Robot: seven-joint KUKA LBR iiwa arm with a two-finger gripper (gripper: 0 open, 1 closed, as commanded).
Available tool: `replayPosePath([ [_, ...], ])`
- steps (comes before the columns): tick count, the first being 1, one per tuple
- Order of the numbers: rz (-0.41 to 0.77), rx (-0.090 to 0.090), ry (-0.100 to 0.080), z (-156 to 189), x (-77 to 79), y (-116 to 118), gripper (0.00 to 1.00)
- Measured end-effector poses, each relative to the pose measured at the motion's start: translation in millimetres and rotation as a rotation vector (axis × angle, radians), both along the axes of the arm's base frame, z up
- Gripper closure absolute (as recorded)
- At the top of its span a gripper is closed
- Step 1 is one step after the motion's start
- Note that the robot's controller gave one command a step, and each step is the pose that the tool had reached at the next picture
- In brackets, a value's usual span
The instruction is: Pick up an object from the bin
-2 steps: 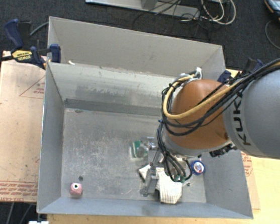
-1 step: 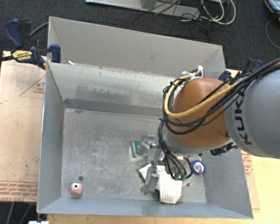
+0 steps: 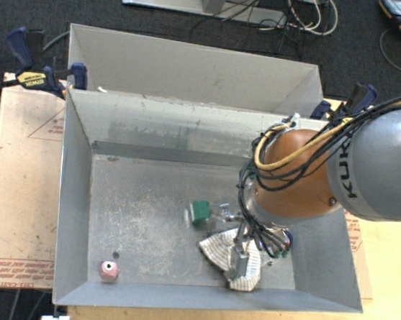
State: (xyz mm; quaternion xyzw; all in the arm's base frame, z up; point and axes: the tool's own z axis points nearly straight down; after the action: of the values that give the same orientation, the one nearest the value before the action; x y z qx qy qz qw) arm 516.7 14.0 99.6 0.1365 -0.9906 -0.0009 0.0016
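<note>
The end effector [image 3: 241, 249] sits low on a crumpled grey-and-white patterned cloth [image 3: 215, 250] near the front right corner of the bin [image 3: 72, 198]. I cannot tell whether it is open or closed. A small green block [image 3: 199, 211] lies just beside the cloth.

The grey metal bin [image 3: 144, 207] has sloping walls and a flat, scuffed floor, most of it bare. Three things lie on that floor well apart from the back wall. A small pink cylinder-like piece [image 3: 108, 270] sits alone near the front left corner, close to the front edge. A small green block [image 3: 199, 212] lies about the middle of the floor, somewhat to the right. Just beside it, toward the front right, a crumpled cloth [image 3: 217, 250] with a pale chequered pattern lies spread, reaching almost to the front edge. The left half of the floor carries nothing but the pink piece.
</note>
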Motion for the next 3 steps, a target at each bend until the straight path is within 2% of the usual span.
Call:
replayPosePath([
  [1,-0.195,0.000,-0.011,59,8.5,-27,0.00],
  [2,0.012,0.001,0.003,1,-7.4,-45,0.00],
  [3,-0.176,0.002,-0.011,-30,-3.4,-46,0.00],
])
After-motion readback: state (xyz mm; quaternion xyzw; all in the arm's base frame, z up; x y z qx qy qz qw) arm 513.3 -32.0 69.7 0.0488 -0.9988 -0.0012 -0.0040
